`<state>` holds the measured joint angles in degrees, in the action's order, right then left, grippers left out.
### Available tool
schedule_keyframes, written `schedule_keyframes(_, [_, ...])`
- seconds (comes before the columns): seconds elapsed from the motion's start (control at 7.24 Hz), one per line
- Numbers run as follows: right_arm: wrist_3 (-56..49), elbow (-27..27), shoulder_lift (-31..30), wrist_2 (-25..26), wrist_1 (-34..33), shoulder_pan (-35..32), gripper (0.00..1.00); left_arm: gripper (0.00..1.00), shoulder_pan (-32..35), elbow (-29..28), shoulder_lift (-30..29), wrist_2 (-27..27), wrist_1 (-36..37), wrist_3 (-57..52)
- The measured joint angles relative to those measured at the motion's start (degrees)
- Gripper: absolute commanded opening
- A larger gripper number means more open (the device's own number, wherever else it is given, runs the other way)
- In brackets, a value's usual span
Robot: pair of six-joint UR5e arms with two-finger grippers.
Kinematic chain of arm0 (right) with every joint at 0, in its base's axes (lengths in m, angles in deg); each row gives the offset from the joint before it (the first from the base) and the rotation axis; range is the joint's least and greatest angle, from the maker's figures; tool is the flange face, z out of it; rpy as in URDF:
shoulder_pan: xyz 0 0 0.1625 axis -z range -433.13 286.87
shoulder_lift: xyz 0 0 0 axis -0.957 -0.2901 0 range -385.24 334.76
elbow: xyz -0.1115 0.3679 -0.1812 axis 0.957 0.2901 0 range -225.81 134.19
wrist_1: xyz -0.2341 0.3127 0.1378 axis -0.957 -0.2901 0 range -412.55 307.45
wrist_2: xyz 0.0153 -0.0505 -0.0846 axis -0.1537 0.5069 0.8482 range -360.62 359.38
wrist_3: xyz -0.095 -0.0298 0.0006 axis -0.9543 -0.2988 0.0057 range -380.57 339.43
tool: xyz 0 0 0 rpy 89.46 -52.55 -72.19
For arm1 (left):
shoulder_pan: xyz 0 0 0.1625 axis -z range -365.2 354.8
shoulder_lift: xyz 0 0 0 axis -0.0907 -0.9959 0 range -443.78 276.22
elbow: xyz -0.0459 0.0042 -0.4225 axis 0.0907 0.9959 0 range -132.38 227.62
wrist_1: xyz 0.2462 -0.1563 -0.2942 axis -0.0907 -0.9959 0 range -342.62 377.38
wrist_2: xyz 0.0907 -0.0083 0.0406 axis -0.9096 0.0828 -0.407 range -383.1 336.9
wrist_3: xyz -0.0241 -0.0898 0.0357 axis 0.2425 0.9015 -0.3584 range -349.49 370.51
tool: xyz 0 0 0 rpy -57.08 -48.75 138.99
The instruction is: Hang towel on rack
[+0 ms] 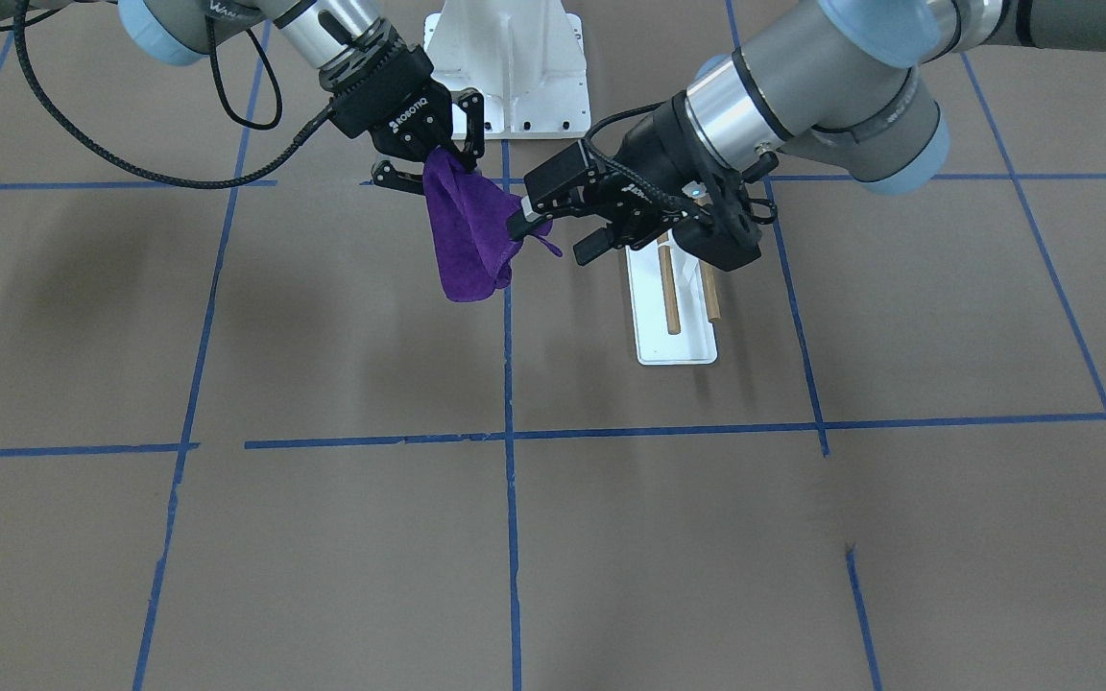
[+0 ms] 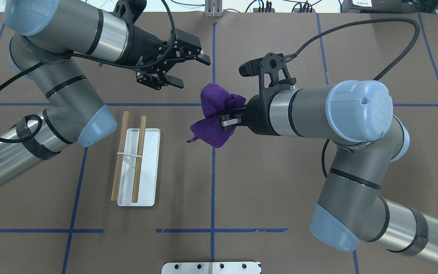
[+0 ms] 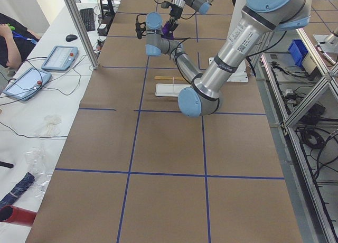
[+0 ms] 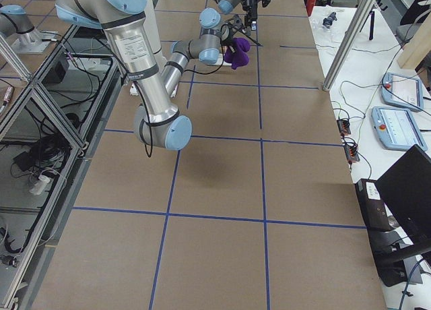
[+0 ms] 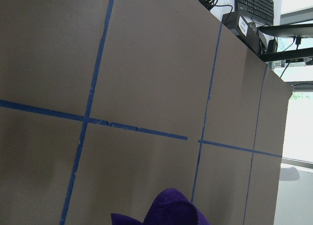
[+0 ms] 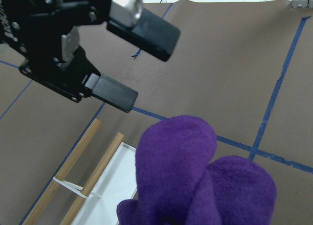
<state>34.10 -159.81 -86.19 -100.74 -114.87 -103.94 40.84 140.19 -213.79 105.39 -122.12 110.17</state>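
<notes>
Purple towel [image 1: 468,245] hangs in a bunch from the right gripper [image 1: 438,165] in the front view, pinched tight at its top, while the left gripper [image 1: 558,238] is spread wide just beside it. From overhead, the towel is up in the air over the middle blue tape line [image 2: 212,182], off to the side of the rack [image 2: 148,179] on the table [image 2: 280,182]. The right wrist view shows the left gripper's fingers [image 6: 115,93] wide apart beyond the towel, above the rack's two wooden sticks [image 6: 100,159].

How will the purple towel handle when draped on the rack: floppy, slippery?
Likely floppy: the towel hangs bunched and drooping from the right gripper. Probably light, since one pinch carries it whole. Its fuzzy pile should cling to the dowels of the rack rather than slide.
</notes>
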Motion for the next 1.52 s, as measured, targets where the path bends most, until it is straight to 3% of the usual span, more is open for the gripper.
schedule_keyframes(0.55, [0.0,-0.2,0.1,-0.1,0.1,0.1,0.00,0.87,-2.5,-0.4,-1.3,-0.6,-0.2,0.1])
schedule_keyframes(0.69, [0.0,-0.2,0.1,-0.1,0.1,0.1,0.00,0.56,-2.9,-0.3,-1.4,-0.6,-0.2,0.2])
schedule_keyframes(0.83, [0.0,-0.2,0.1,-0.1,0.1,0.1,0.00,0.13,-3.2,-0.2,-1.4,-0.6,-0.2,0.2])
schedule_keyframes(0.97, [0.0,-0.2,0.1,-0.1,0.1,0.1,0.00,0.00,-3.3,-0.1,-1.5,-0.6,-0.2,0.3])
schedule_keyframes(1.52, [-0.2,-0.2,0.1,-0.3,0.2,0.1,0.00,0.00,-3.2,0.1,-1.4,-0.5,-0.2,0.2])
